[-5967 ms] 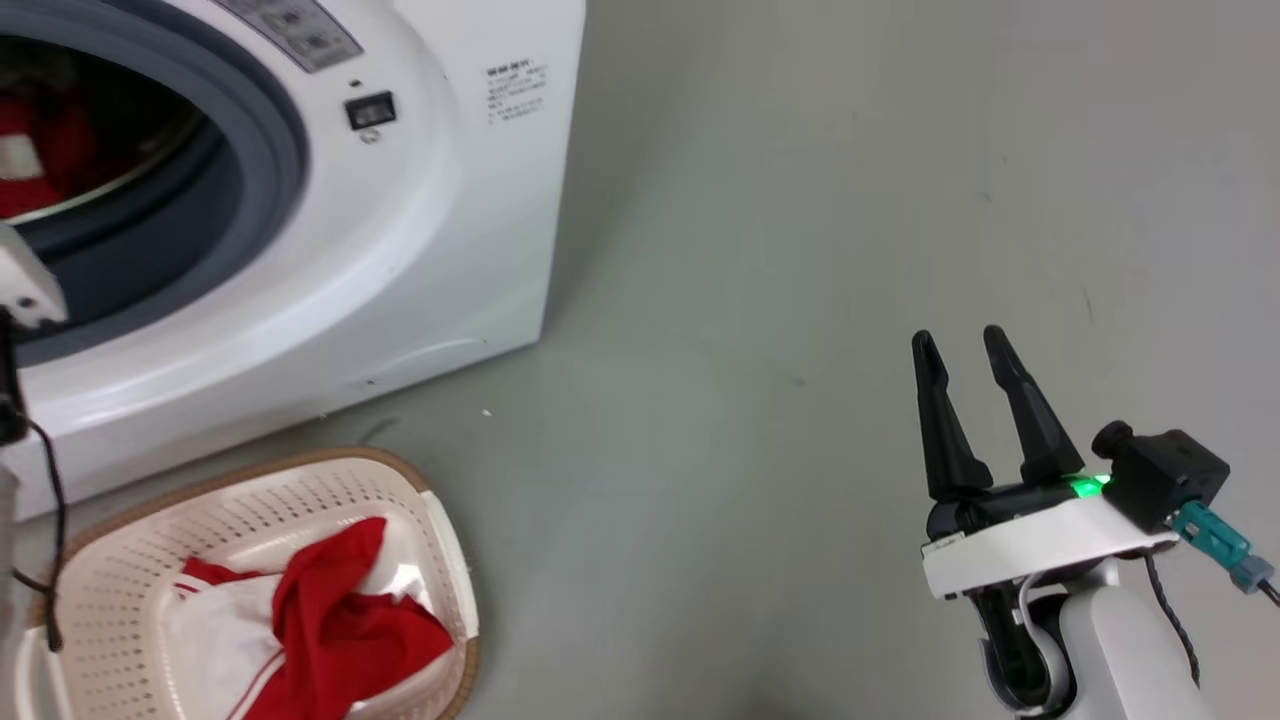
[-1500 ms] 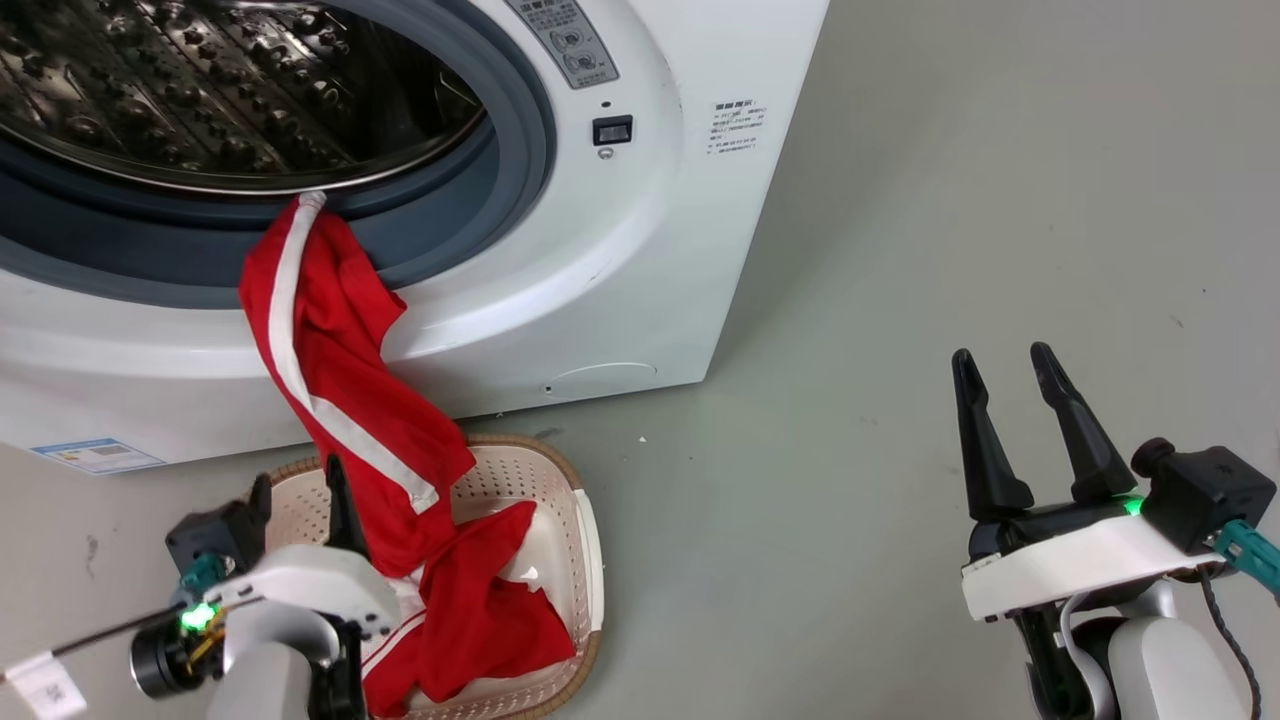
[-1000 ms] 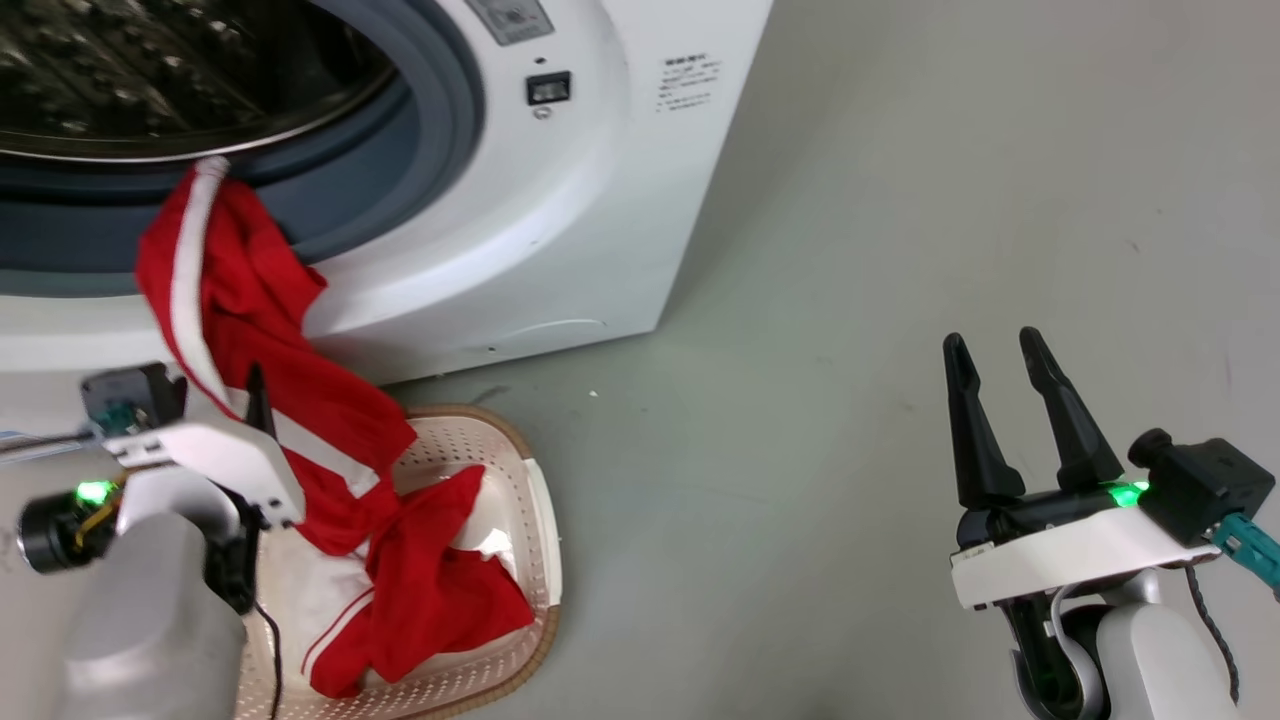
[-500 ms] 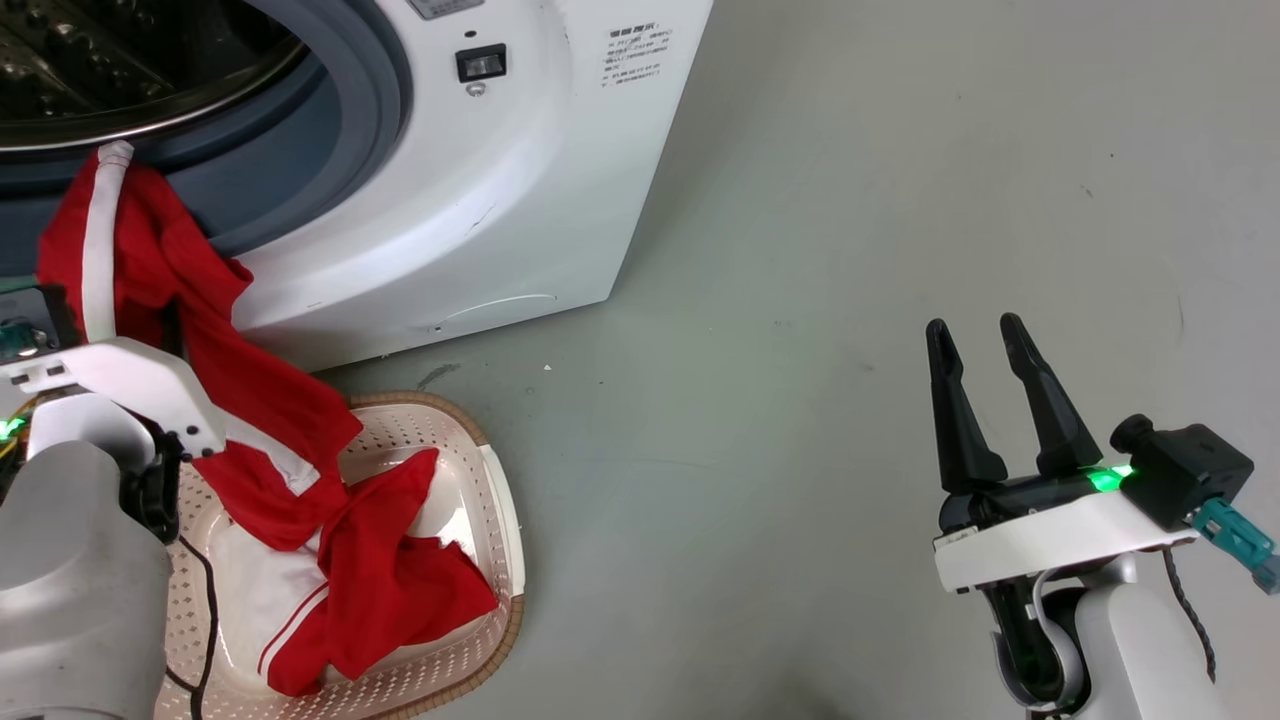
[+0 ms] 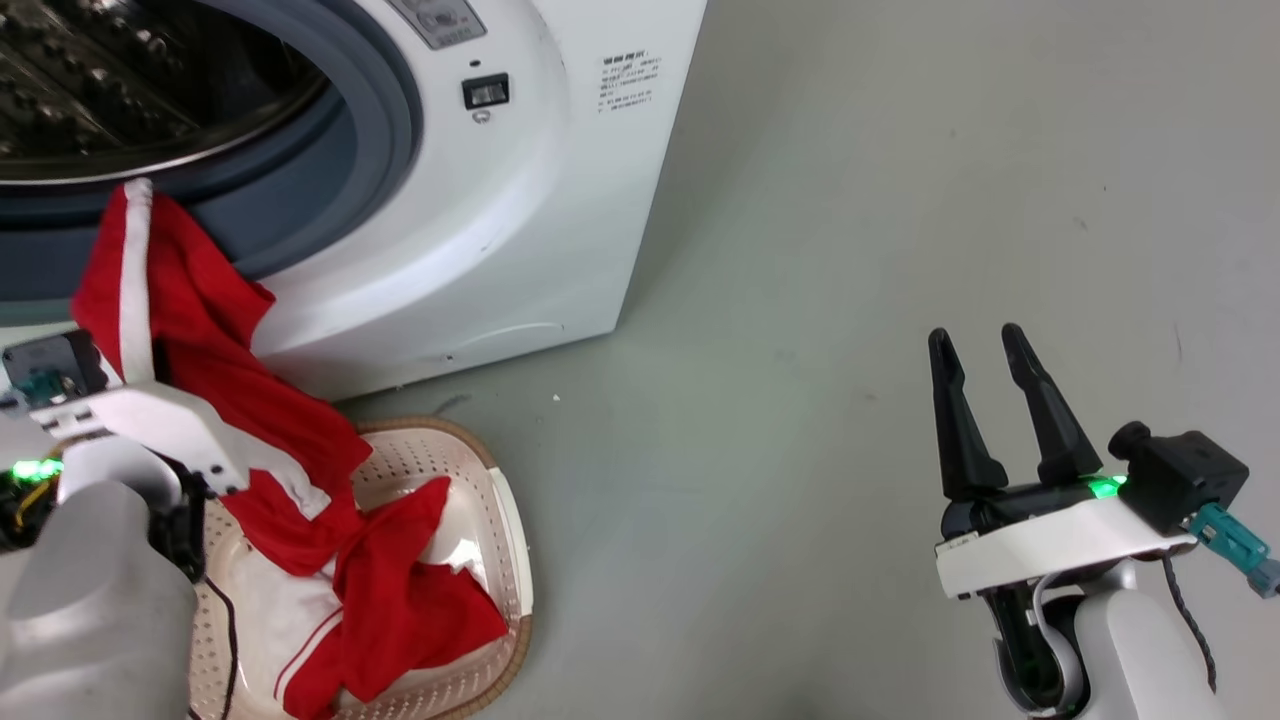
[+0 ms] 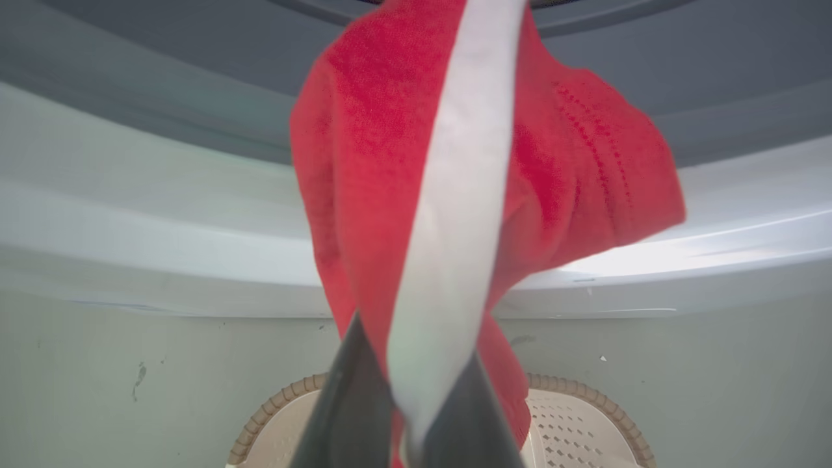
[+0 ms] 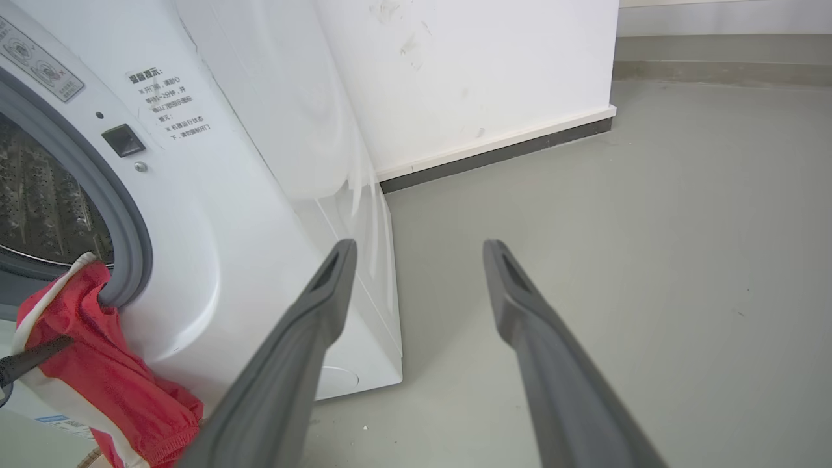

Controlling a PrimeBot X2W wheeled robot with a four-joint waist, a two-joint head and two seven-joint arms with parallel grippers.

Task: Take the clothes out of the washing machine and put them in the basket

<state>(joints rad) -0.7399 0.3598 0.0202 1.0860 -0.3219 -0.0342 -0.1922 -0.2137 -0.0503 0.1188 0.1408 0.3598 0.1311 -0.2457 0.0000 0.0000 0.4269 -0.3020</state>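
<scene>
surface: grey-green floor (image 5: 850, 200), faintly scuffed | standing on it: white washing machine (image 5: 500, 230), upright | also on it: cream basket (image 5: 508, 545), just before the machine's lower front | debris: white speck (image 5: 556, 398), near the machine's base
</scene>
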